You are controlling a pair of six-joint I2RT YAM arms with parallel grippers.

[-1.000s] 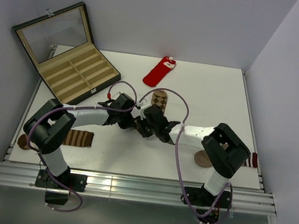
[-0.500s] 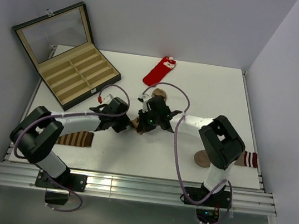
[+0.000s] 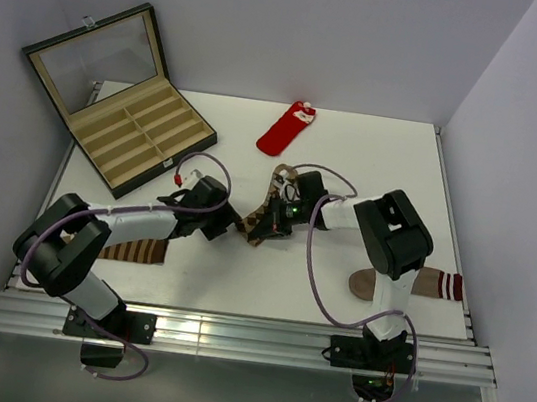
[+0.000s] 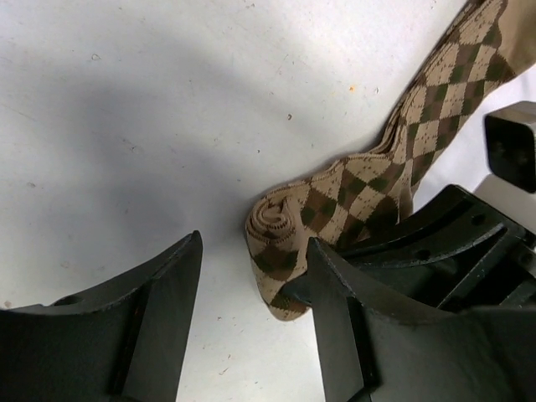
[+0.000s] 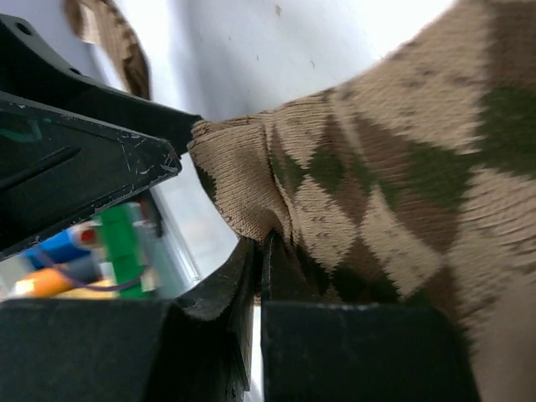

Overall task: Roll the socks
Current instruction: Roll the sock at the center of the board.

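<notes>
Right jaws clench the argyle sock [image 4: 352, 188] on the tabletop [image 3: 375, 166], near the red sock [image 3: 283, 132]; left jaws, released, flank its rolled end, the sock's length pointing back toward the red sock.

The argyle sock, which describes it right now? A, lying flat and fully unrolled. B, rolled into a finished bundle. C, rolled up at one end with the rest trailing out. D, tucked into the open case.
C: in the left wrist view the argyle sock has a tight coil at one end while the rest trails away unrolled, and the right gripper is shut on its fabric.
</notes>
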